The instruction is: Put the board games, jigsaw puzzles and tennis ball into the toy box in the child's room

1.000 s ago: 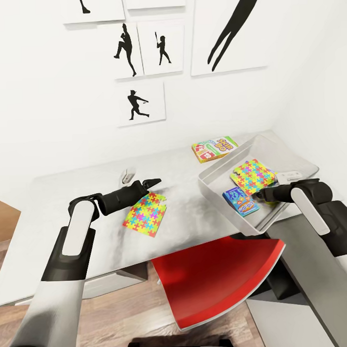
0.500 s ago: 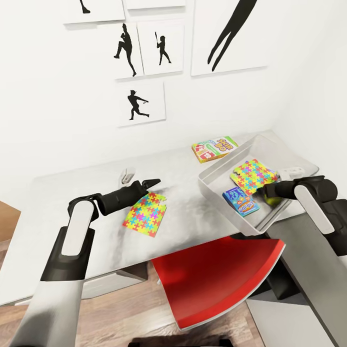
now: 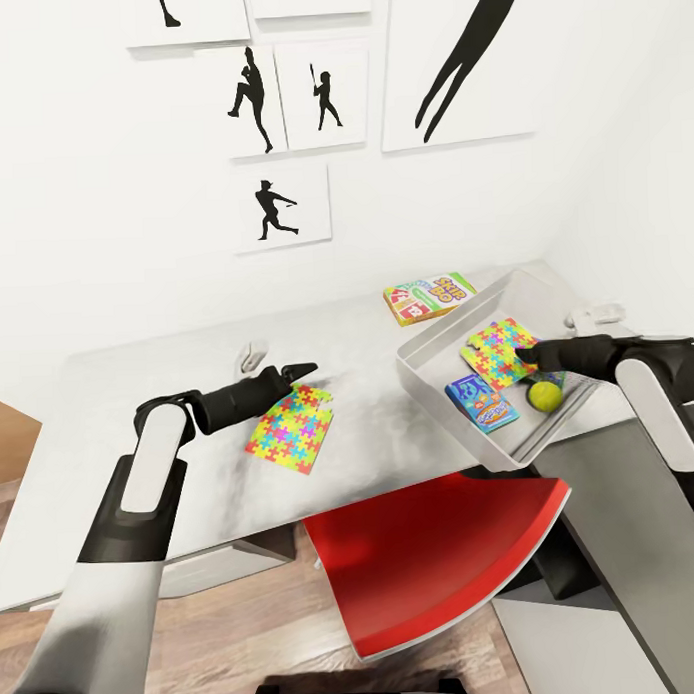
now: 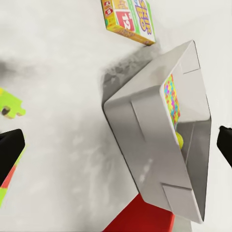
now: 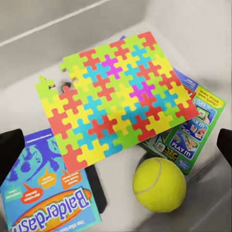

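Now my right gripper hangs over the toy box with its fingers spread wide and nothing between them, and the tennis ball lies loose on the box floor beside a jigsaw puzzle and two board games. To my eye the ball is home, so this arm should lift straight up and clear the thin wall without nudging the box, which sits near the table's corner. My left gripper hovers just above the other jigsaw puzzle, which is out on the bare tabletop; its fingers look apart and empty in the wrist view. That sheet is thin and flat, so I judge the clean way is to come down at one edge, pinch it there and carry it level, since the pieces could buckle. A yellow and green board game waits on the table behind the box. On the blue box inside I can read "Balderdash"; the green one shows "PLAY IT"; the game on the table has "12" on its end.
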